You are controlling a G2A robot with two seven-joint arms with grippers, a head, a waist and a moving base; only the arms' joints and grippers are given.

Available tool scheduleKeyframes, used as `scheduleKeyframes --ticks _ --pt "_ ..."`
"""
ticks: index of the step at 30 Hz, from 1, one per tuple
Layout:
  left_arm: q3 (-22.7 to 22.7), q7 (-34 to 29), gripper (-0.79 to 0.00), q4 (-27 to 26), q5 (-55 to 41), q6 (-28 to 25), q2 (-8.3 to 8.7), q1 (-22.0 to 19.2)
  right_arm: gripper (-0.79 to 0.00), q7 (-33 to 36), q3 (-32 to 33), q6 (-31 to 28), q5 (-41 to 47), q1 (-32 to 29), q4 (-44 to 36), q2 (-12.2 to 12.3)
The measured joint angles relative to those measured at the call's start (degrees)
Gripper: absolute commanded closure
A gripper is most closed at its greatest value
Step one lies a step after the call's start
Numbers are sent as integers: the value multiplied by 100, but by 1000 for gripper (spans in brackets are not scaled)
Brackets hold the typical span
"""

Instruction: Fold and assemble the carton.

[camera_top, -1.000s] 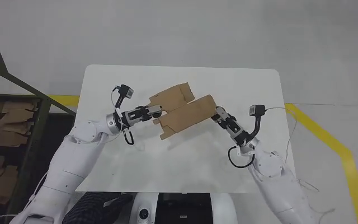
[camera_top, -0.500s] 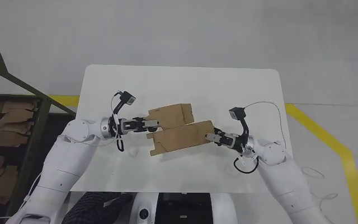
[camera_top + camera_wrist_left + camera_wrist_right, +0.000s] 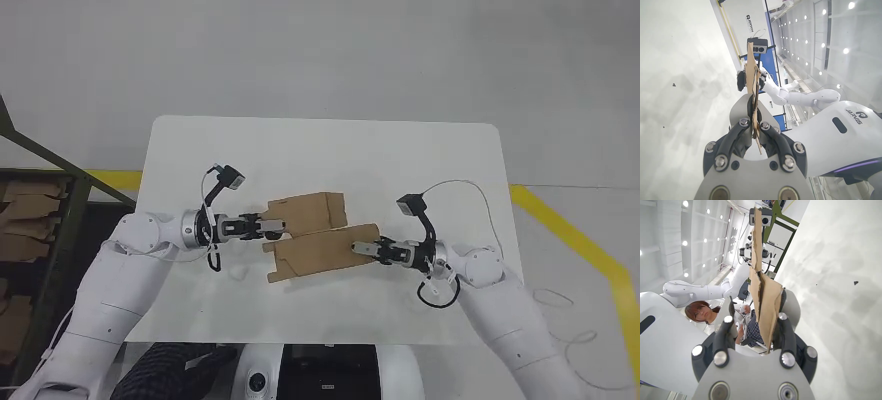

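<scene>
A flat brown carton [image 3: 310, 232], partly folded, is held well above the white table [image 3: 420, 150] near its middle. My left gripper [image 3: 272, 225] is shut on the carton's left edge; in the left wrist view its pads [image 3: 750, 106] pinch the cardboard [image 3: 751, 75] edge-on. My right gripper [image 3: 358, 247] sits at the carton's right end. In the right wrist view its fingers stand wide apart around the carton [image 3: 764, 298], which rests against one finger [image 3: 785, 302], while the other finger [image 3: 728, 311] is clear of it.
A dark rack [image 3: 35, 215] holding cardboard stands off the table's left side. A thin cable [image 3: 470, 188] loops from the right wrist camera. Yellow floor tape [image 3: 575, 235] runs on the right. Bare table lies beyond the carton.
Both arms have brought the carton lower and toward the table's near side, turning it more level. The right gripper has slid leftward along the carton's end.
</scene>
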Motion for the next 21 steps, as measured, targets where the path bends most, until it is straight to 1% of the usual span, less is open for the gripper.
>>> scheduleKeyframes --ticks 8,9,10,11,16,21 --pt "12 23 0 -12 -9 -7 3 3 0 140 -119 105 158 99 63 13" --pt "16 25 -58 -11 -9 -6 3 1 0 147 -131 111 165 100 56 17" --pt "20 27 -289 -10 -9 -3 3 -1 0 153 -143 117 170 100 48 22" --pt "25 32 -785 -8 -14 0 3 -3 0 158 -156 122 180 99 36 29" --pt "-18 155 -785 26 -221 4 -3 12 0 149 -151 114 291 78 41 62" --pt "-214 326 -785 107 -633 -9 3 87 0 149 -91 113 494 27 91 99"
